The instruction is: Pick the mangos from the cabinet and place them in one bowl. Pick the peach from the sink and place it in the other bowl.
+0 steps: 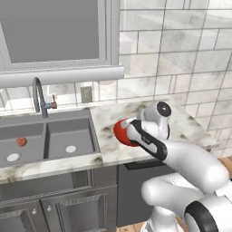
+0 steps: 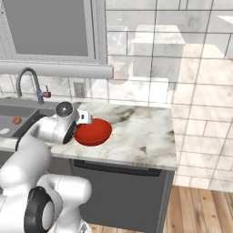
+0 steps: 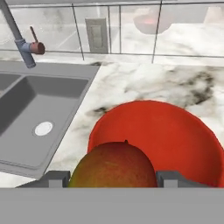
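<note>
Hand [image 3: 113,179] clamped on red-green mango [image 3: 114,165], held just above near rim of red bowl [image 3: 175,131] on marble worktop [image 3: 144,83]. Peach [image 1: 21,142] lying in left basin of sink [image 1: 68,131].

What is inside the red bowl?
The red bowl looks empty. A mango held between the fingers covers its near rim, so that part is hidden.

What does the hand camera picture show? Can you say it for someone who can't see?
A red and green mango sits between the gripper fingers, just in front of a bright red bowl on the marble counter. To the left is a dark grey sink with a pale drain, and a tap with a red handle.
</note>
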